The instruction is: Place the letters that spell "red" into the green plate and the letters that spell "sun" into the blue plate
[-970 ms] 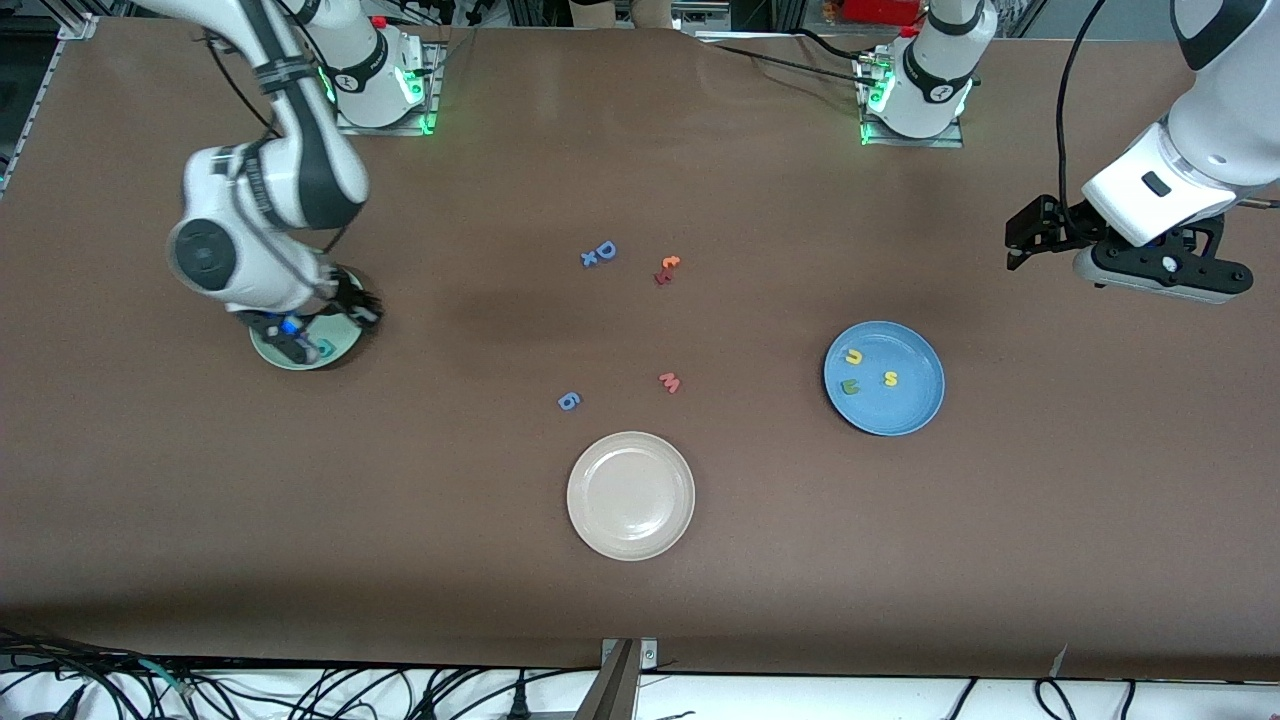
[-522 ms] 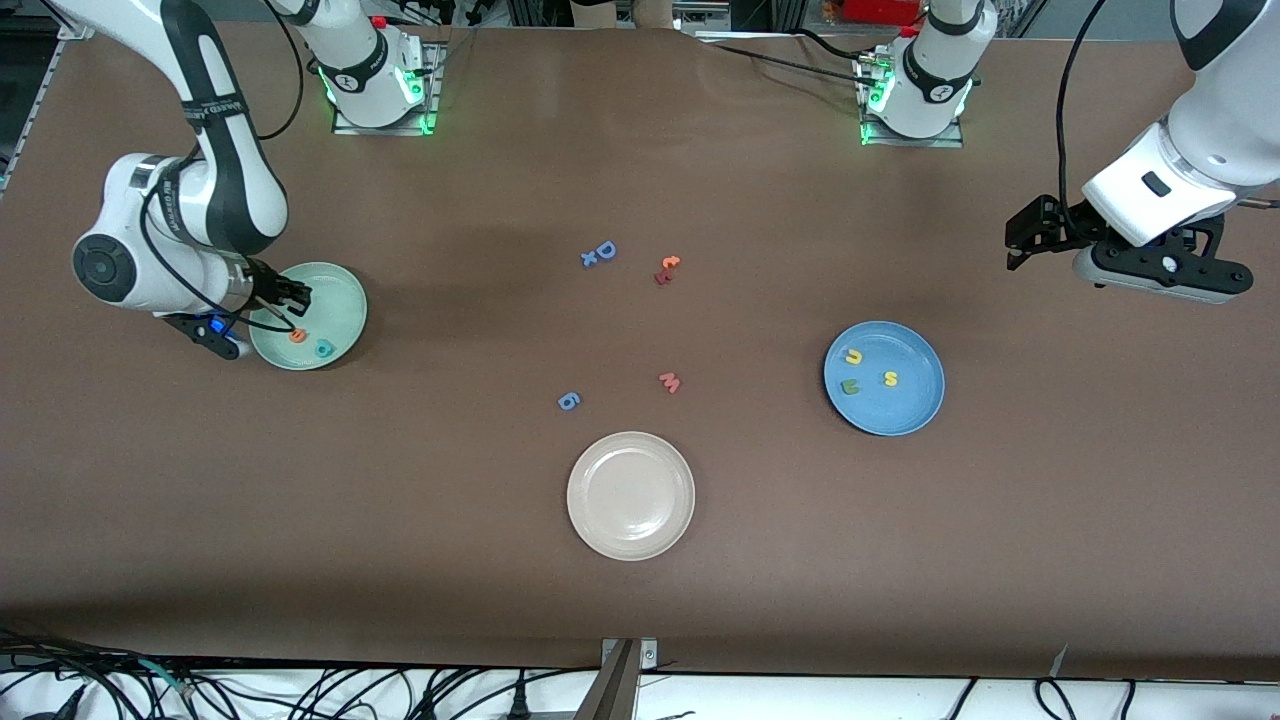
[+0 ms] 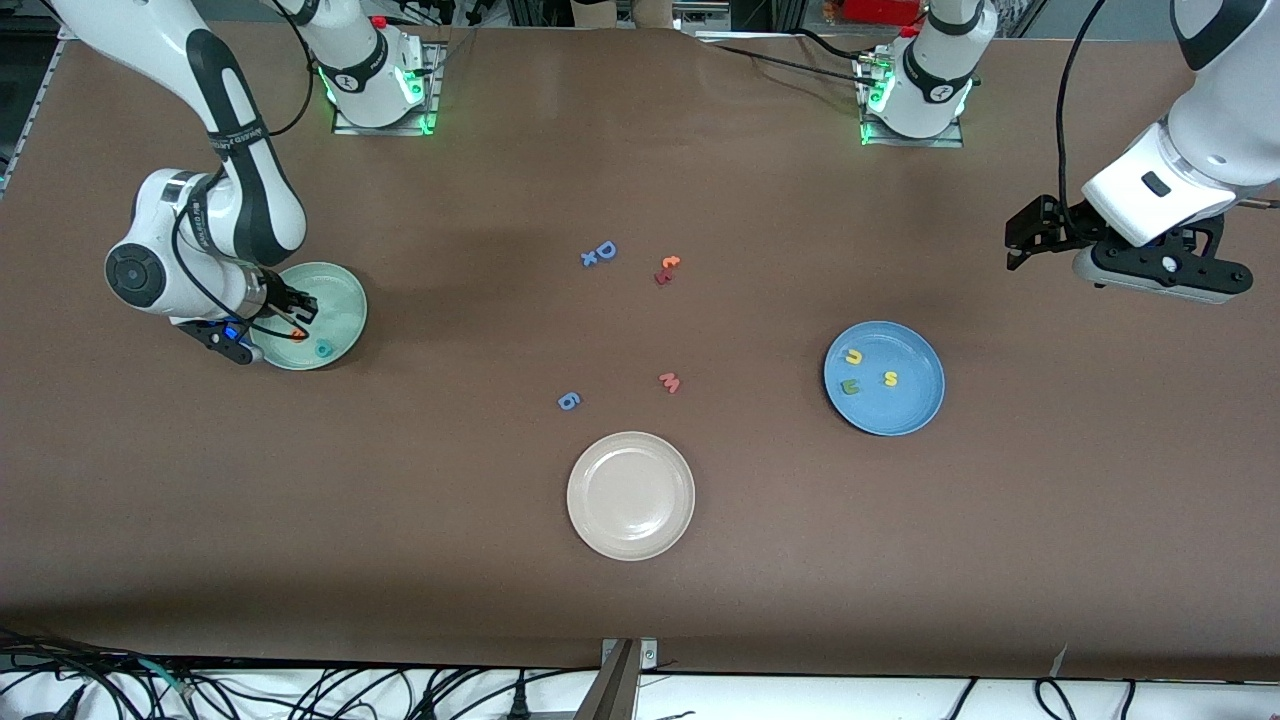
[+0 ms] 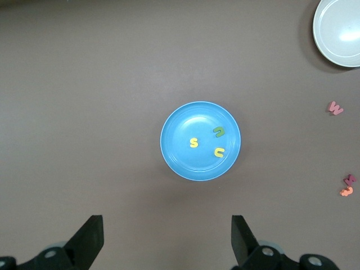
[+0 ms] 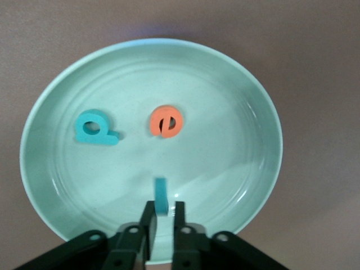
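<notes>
The pale green plate [image 3: 345,300] [image 5: 264,112] lies near the right arm's end of the table. An orange "e" [image 3: 298,334] [image 5: 166,121] and a teal "d" [image 3: 323,349] [image 5: 94,128] rest in it. My right gripper [image 3: 298,315] [image 5: 163,205] hangs low over this plate. Its fingers are slightly parted around the thin teal "r" [image 5: 161,196], which touches one pad, with a gap at the other. The blue plate [image 3: 920,400] [image 4: 185,124] holds a yellow "s" [image 3: 890,378] [image 4: 194,143], a yellow "n" [image 3: 853,356] [image 4: 219,152] and a green "u" [image 3: 850,385] [image 4: 219,132]. My left gripper [image 3: 1020,245] [image 4: 167,236] waits wide open and empty, raised near the blue plate.
A cream-white plate [image 3: 630,495] [image 4: 337,34] sits nearest the front camera. Loose on the table's middle lie a blue "D" with "x" [image 3: 599,253], a red-orange letter pair [image 3: 666,269], a pink "w" [image 3: 670,382] and a blue "6" [image 3: 568,401].
The right arm shifted above the green plate and came down with its gripper low over it. Its fingers have parted slightly. The left arm has not moved.
</notes>
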Action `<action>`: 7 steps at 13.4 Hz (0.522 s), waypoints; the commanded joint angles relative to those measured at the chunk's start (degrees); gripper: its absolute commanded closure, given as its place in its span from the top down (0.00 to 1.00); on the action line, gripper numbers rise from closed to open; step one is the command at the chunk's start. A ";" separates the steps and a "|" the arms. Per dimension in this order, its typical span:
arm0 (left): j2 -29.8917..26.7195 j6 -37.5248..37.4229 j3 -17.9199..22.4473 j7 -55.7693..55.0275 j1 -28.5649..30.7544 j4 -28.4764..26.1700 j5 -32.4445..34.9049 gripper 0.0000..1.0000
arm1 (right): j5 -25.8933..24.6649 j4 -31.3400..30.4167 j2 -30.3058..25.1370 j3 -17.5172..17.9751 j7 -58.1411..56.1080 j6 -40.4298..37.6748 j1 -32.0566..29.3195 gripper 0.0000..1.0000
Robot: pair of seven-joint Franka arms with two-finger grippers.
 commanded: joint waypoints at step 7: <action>0.53 -0.91 0.13 1.41 0.19 1.55 -1.24 1.00 | -0.15 15.88 -4.73 0.95 -1.27 -15.88 1.14 0.99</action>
